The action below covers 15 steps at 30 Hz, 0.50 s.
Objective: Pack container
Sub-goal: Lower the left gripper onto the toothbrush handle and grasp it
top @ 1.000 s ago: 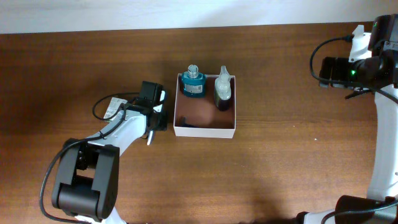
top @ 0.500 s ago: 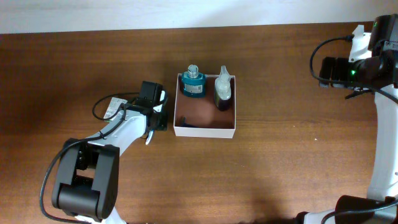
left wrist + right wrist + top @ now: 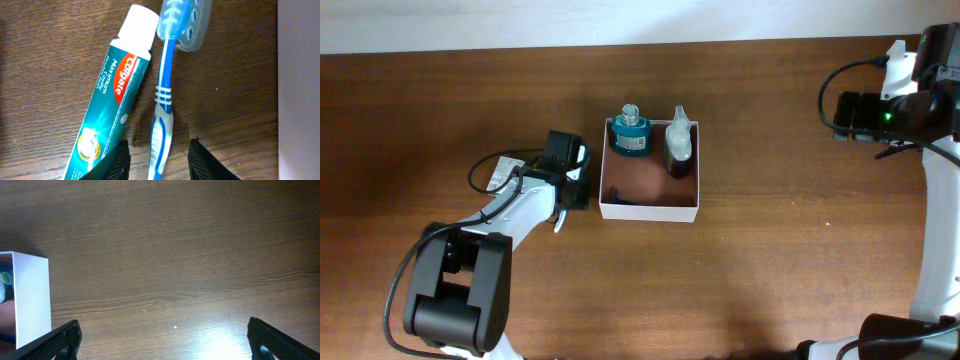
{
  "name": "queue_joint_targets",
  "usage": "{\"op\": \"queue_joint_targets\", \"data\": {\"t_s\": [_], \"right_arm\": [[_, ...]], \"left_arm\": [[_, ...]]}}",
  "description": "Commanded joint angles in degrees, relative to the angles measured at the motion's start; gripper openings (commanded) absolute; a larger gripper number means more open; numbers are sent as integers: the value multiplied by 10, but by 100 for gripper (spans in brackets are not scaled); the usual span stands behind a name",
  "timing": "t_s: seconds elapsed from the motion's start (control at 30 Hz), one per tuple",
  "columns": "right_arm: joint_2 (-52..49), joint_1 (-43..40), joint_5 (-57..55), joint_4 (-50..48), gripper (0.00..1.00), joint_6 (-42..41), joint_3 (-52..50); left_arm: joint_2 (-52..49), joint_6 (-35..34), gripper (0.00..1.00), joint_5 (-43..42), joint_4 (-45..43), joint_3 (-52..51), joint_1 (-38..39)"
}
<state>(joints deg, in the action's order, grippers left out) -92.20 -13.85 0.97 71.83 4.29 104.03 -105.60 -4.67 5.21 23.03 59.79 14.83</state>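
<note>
Resting on dark wood-grain table: square shallow container, white outer walls, reddish-brown inside. Left gripper just beside container, jaws parted astride blue toothbrush; right gripper well away, spread wide, empty.

Only the left gripper differs, and barely. From overhead, its dark tip beside the container's left wall looks a touch shorter than a moment ago. Its jaws now stand apart on either side of the toothbrush handle.
</note>
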Motion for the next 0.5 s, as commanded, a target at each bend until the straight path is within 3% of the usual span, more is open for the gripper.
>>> {"op": "queue_joint_targets", "data": {"t_s": [0.0,0.23,0.47], "right_arm": [[-1,-1,3,0,99,-7,4],[-1,0,3,0,99,-7,4],[-1,0,3,0,99,-7,4]], "left_arm": [[-6,-1,30,7,-1,4,-3],[-6,-1,13,6,-1,3,-3],[-6,-1,7,6,-1,3,-3]]}}
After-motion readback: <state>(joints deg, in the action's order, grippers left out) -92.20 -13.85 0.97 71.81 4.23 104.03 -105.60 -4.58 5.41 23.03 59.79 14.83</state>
